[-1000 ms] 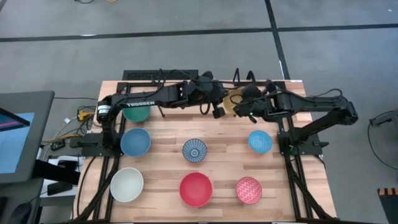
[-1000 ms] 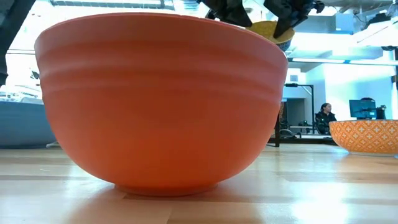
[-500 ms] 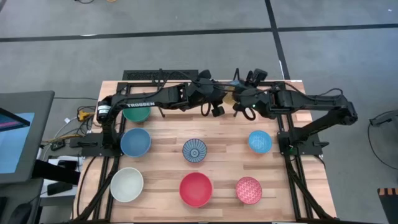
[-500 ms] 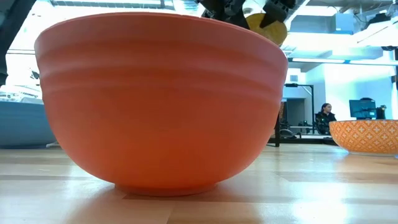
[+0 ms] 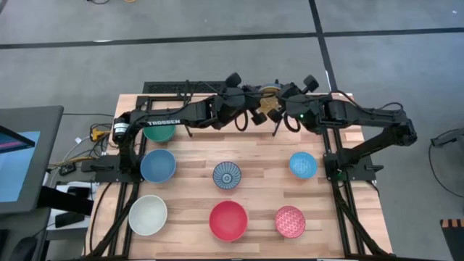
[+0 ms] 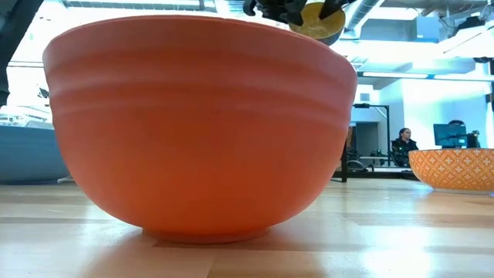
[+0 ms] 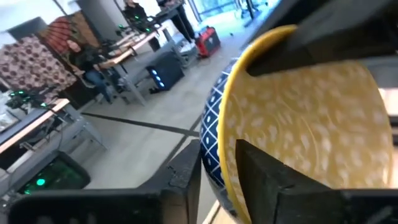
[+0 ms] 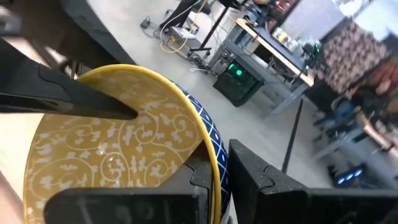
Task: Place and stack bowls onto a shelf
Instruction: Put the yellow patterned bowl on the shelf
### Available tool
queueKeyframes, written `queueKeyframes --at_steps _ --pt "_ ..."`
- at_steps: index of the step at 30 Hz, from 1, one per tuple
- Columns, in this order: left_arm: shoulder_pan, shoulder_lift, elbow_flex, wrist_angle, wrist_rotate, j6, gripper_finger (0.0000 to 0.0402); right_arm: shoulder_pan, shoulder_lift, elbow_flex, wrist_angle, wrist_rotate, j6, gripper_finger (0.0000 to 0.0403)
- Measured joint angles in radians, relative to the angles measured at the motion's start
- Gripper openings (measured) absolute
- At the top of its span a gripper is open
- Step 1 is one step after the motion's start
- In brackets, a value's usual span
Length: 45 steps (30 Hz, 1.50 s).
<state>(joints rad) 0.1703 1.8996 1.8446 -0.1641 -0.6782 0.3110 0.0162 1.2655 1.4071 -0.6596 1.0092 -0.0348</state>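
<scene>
A bowl, yellow inside and blue-and-white patterned outside (image 5: 270, 104), hangs in the air over the table's far edge, between my left gripper (image 5: 255, 110) and my right gripper (image 5: 285, 110), both shut on it. The low view shows it high up (image 6: 316, 19). The shelf's black frame (image 5: 163, 88) runs along the far edge. On the table stand the green bowl (image 5: 159, 133) under my left arm, two blue bowls (image 5: 158, 165) (image 5: 303, 164), a patterned blue-and-white one (image 5: 227, 175), white (image 5: 148, 214), red (image 5: 228, 220) and pink-red patterned (image 5: 290, 221). My left gripper (image 7: 216, 149) pinches the bowl's rim (image 7: 225, 134), one finger on the yellow inside (image 7: 261, 174) and one on the patterned outside (image 7: 186, 171). The bowl is lifted clear and tipped on edge. My right gripper (image 8: 217, 158) pinches the rim (image 8: 210, 146) on the opposite side, one finger inside and one outside; the bowl hangs clear between both grippers.
The red bowl (image 6: 201, 123) fills the low view, with the pink-red patterned bowl (image 6: 455, 166) to its right. A monitor (image 5: 22, 159) stands off the table's left side. A person sits in the room behind (image 6: 401, 145). Bare wood lies between the bowl rows.
Both grippers have moved up and toward the far edge, carrying the yellow bowl. The bowl has risen and tipped somewhat further onto its edge. My right wrist has turned as it went.
</scene>
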Motion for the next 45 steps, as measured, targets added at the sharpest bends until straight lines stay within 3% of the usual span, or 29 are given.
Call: queueKeyframes --at_steps 6,13,19,24,28,31,38,45 --pt "0.001 0.000 0.002 0.017 -0.012 0.002 0.0021 0.000 0.000 0.000 0.026 0.025 0.092 0.0057" --pt "0.014 -0.001 0.000 -0.015 0.007 0.018 0.0012 -0.037 0.022 -0.010 0.012 -0.002 0.202 0.0065" --pt "0.075 0.016 -0.012 -0.179 0.014 -0.003 0.0000 -0.138 0.029 -0.008 -0.022 -0.236 0.356 0.0184" --pt "0.176 0.001 -0.004 -0.277 0.186 -0.148 0.0000 -0.227 -0.021 -0.009 -0.029 -0.286 0.420 0.0263" --pt "0.284 0.016 -0.068 -0.261 0.422 -0.253 0.0000 -0.260 -0.074 -0.009 -0.033 -0.340 0.436 0.0278" --pt "0.357 0.075 -0.082 -0.250 0.524 -0.325 0.0000 -0.288 -0.107 -0.010 -0.048 -0.389 0.509 0.0279" --pt "0.385 0.275 0.012 -0.271 0.663 -0.401 0.0001 -0.314 -0.150 -0.011 -0.213 -0.498 0.707 0.0280" --pt "0.355 0.401 0.228 -0.417 0.672 -0.339 0.0003 -0.288 -0.160 -0.011 -0.460 -0.526 0.859 0.0281"
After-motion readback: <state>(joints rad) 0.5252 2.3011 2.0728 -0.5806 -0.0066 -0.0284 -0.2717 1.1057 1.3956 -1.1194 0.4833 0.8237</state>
